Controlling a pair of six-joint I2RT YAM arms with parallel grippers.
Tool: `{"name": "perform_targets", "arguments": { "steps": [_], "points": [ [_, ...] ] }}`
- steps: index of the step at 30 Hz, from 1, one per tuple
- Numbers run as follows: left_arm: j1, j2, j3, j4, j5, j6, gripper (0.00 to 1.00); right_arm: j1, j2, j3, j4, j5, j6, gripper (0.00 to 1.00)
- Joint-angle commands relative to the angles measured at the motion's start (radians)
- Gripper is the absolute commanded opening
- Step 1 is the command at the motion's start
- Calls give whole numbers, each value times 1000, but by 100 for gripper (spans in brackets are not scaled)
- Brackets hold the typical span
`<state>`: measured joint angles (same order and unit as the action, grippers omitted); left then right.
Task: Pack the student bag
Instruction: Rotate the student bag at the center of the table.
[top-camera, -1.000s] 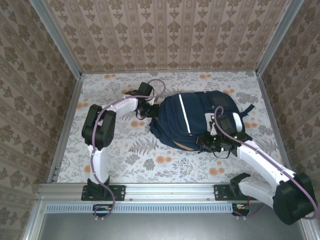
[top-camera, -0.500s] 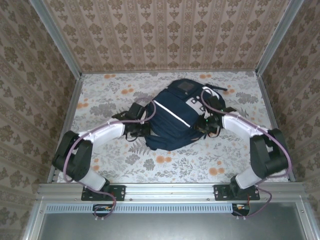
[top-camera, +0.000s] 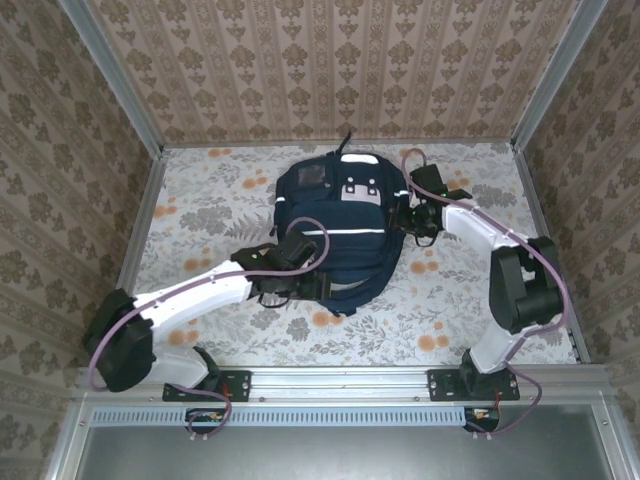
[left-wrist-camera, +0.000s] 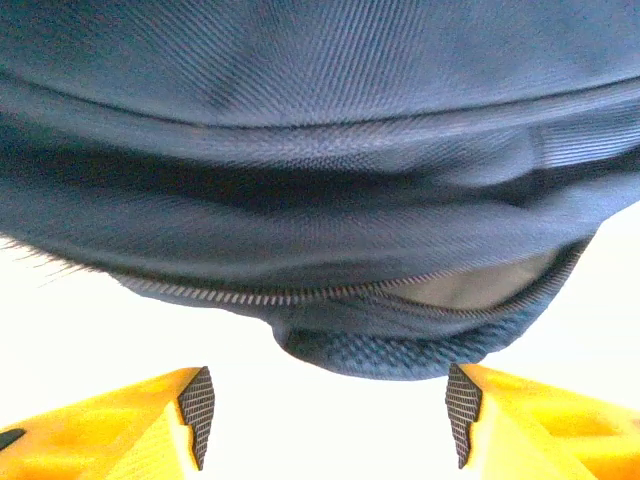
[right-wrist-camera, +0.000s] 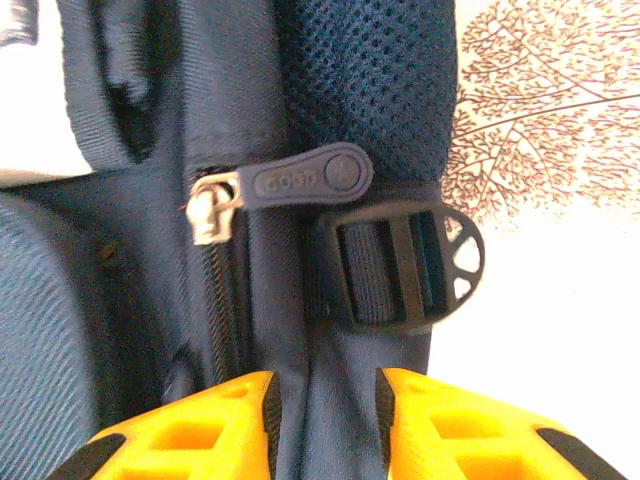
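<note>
The student bag (top-camera: 335, 225) lies flat at the middle of the table (top-camera: 215, 195), its long axis running near to far and its white-patched end toward the far wall. Nearest the arm bases, the left gripper (left-wrist-camera: 327, 405) faces the bag's near left corner. Its jaws are wide apart with nothing between them, and a bulge of navy fabric with a curved zip (left-wrist-camera: 330, 292) sits just ahead of the fingertips. Farther back, on the bag's right flank, the right gripper (right-wrist-camera: 325, 400) sits against the side seam. Its jaws are narrowly apart with a ridge of bag fabric between them; whether they pinch it cannot be told. Just beyond its fingertips lie a zip pull (right-wrist-camera: 300, 180), turned crosswise, and a strap buckle (right-wrist-camera: 400, 265). Judged relation: the zip pull lies straight ahead of the right jaws, so the right arm is better placed to work that zip, and the left to steady the near end
</note>
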<state>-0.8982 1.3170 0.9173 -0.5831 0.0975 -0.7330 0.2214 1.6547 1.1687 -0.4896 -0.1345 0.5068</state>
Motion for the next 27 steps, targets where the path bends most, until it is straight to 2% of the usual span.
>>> {"name": "perform_targets", "arguments": {
  "steps": [1, 4, 8, 13, 17, 19, 22, 27],
  "points": [
    [60, -88, 64, -137, 13, 30, 65, 1, -142, -56, -29, -4, 31, 35],
    [157, -107, 115, -175, 94, 79, 68, 11, -243, -130, -27, -43, 77, 37],
    [280, -49, 201, -170, 129, 176, 75, 65, -362, -237, -16, -52, 151, 40],
    [435, 162, 339, -120, 168, 310, 77, 200, -447, -347, 30, -29, 277, 42],
    [559, 363, 429, -46, 177, 366, 79, 304, -454, -408, 105, -14, 383, 44],
    [610, 468, 477, 4, 258, 364, 81, 352, -431, -426, 146, 2, 416, 44],
    [628, 580, 556, 44, 359, 356, 83, 397, -379, -423, 194, 14, 440, 45],
    [602, 657, 624, 92, 406, 325, 85, 412, -288, -399, 242, 24, 457, 46]
  ]
}}
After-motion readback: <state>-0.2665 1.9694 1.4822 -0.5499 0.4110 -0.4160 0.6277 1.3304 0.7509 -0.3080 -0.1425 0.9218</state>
